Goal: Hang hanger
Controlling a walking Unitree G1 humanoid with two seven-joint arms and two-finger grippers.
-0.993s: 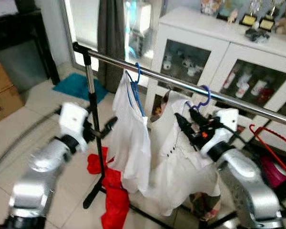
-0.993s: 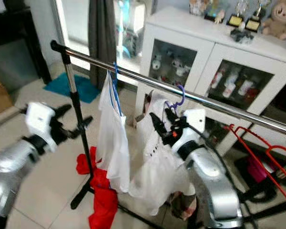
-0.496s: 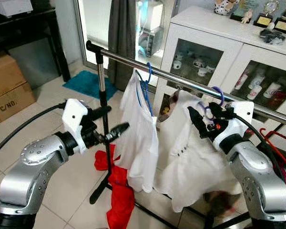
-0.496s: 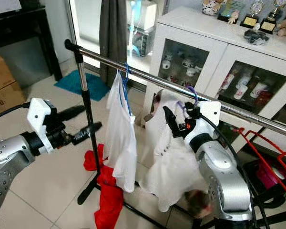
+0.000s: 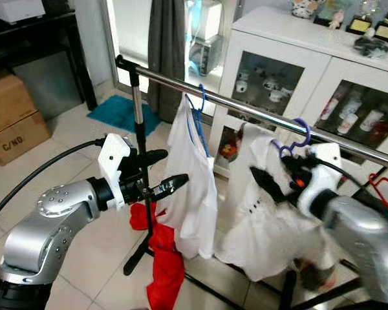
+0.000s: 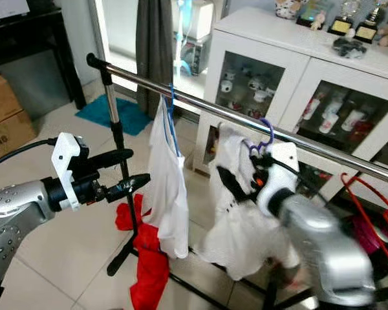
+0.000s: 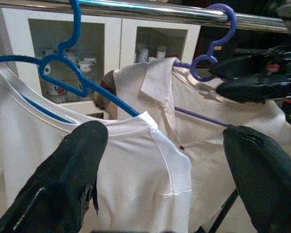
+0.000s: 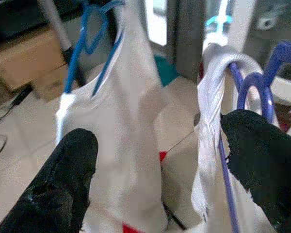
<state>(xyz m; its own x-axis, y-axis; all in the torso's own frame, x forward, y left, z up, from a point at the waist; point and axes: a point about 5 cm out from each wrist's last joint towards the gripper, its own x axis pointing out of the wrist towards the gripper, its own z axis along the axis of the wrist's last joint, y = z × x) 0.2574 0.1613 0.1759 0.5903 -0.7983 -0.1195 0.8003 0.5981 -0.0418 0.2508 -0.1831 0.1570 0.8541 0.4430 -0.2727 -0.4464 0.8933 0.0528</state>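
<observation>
The biggest thing in front of me is the long shiny metal clothes rail (image 5: 246,111) on its black stand. Behind it is a white cabinet with glass doors (image 5: 291,77). Two white shirts hang on the rail. The plain white T-shirt (image 5: 193,187) hangs on a thin blue hanger (image 5: 195,113). Next to it, the white collared shirt (image 5: 271,206) hangs on the purple plastic hanger (image 5: 296,137). Its hook is over the rail. Some red cloth (image 5: 163,258) lies on the floor by the stand.

My right gripper (image 6: 242,184) is just beside the purple hanger. Its two black fingers are spread apart and hold nothing. My left gripper (image 5: 160,173) is close to the T-shirt, and its fingers are apart too.

I think the hanging is not done yet, though the purple hook sits on the rail. Next I should slowly get the collared shirt's other shoulder onto the purple hanger, so I do not bump the hanger off.
</observation>
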